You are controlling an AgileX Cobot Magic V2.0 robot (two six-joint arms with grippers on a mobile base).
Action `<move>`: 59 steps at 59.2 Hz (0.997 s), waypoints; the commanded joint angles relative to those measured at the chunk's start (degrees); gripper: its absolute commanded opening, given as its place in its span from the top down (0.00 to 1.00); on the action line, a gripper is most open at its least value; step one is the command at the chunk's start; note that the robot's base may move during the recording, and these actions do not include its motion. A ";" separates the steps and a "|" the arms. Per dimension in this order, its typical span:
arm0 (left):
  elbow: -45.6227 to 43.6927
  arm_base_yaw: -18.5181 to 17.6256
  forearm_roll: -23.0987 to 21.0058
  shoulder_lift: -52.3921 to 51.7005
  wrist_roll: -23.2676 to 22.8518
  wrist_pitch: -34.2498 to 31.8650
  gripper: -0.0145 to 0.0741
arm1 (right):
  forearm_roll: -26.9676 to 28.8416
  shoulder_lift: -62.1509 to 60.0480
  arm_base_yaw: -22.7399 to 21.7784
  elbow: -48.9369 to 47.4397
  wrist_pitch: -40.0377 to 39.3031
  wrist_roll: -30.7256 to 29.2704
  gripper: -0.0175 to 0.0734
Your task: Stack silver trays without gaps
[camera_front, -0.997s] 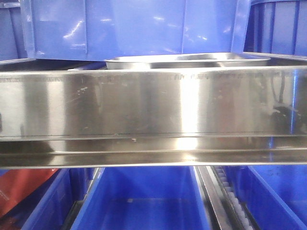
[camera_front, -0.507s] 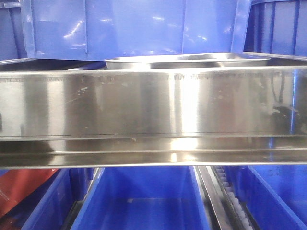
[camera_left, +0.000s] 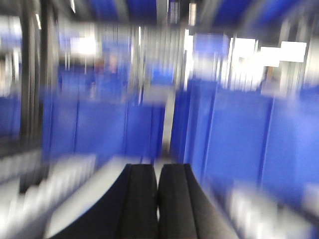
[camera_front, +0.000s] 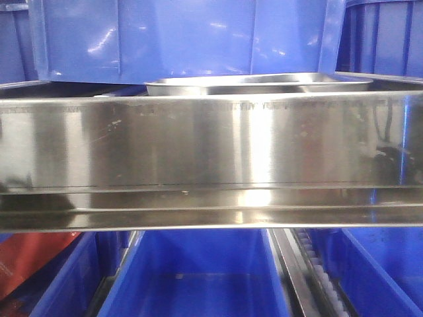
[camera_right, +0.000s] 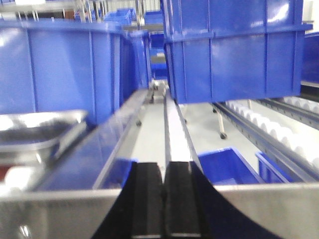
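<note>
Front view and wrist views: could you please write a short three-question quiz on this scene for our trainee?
1. True or false: in the front view, the silver tray stands in front of the brushed-steel band.
2. In the left wrist view, the left jaws are: A) wide open; B) closed together with nothing between them; C) clamped on a tray.
3. Fill in: the large bin behind the tray is coloured ____.

Key: 1 false, since only its rim shows above and behind the band; 2 B; 3 blue.
</note>
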 commanded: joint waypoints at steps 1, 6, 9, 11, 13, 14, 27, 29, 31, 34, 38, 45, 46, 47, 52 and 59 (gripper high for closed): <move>-3.85 0.07 -2.20 -0.13 -0.52 -9.43 0.84 | 2.25 -0.23 -0.22 -0.02 -5.94 -0.18 0.90; -9.79 0.07 -4.87 -0.13 -0.52 -6.08 0.84 | 2.90 -0.23 -0.22 -0.02 -12.64 -0.18 0.90; -14.58 0.07 -5.54 -0.13 -0.37 -0.56 0.84 | 3.63 -0.23 -0.22 -0.02 -14.75 1.06 0.90; -18.06 0.07 -4.50 -0.13 1.56 2.75 0.84 | 4.74 -0.23 -0.22 -1.08 -14.39 3.28 0.90; -21.47 0.07 -2.37 -0.13 4.01 5.92 0.84 | 5.59 -0.23 -0.22 -2.56 -11.83 4.56 0.90; -22.83 0.07 -1.40 0.11 4.85 7.91 0.84 | 6.17 -0.23 -0.22 -3.93 -9.23 5.10 0.90; -42.86 0.07 9.05 10.48 6.64 27.95 0.84 | 5.26 -0.23 -0.08 -22.52 21.23 4.98 0.90; -45.54 0.07 9.05 12.71 6.64 29.99 0.84 | 3.84 -0.23 -0.08 -25.15 22.58 4.98 0.90; -48.51 0.07 9.05 15.46 6.64 32.13 0.84 | 2.48 -0.23 -0.08 -28.24 23.82 4.98 0.90; -51.65 0.07 8.74 18.45 6.64 34.06 0.84 | 1.07 0.13 -0.08 -31.88 25.50 4.98 0.90; -55.25 0.07 8.74 21.50 6.64 34.00 0.84 | 0.47 2.99 -0.08 -36.46 27.84 4.98 0.90; -59.26 0.07 8.74 25.48 6.64 30.16 0.84 | -0.94 9.78 -0.08 -45.41 33.11 4.98 0.90; -59.77 0.07 8.74 25.85 6.64 29.86 0.84 | -1.25 10.66 -0.08 -46.41 33.98 4.98 0.90; -60.10 0.07 8.74 26.23 6.64 29.73 0.84 | -1.58 11.55 -0.08 -47.41 34.92 4.98 0.90; -62.25 0.07 7.22 29.15 6.64 31.24 0.84 | -2.45 17.92 -0.08 -53.85 41.62 4.98 0.90; -65.95 0.07 8.20 34.53 7.55 39.39 0.84 | -2.45 26.90 -0.08 -62.72 50.74 4.43 0.90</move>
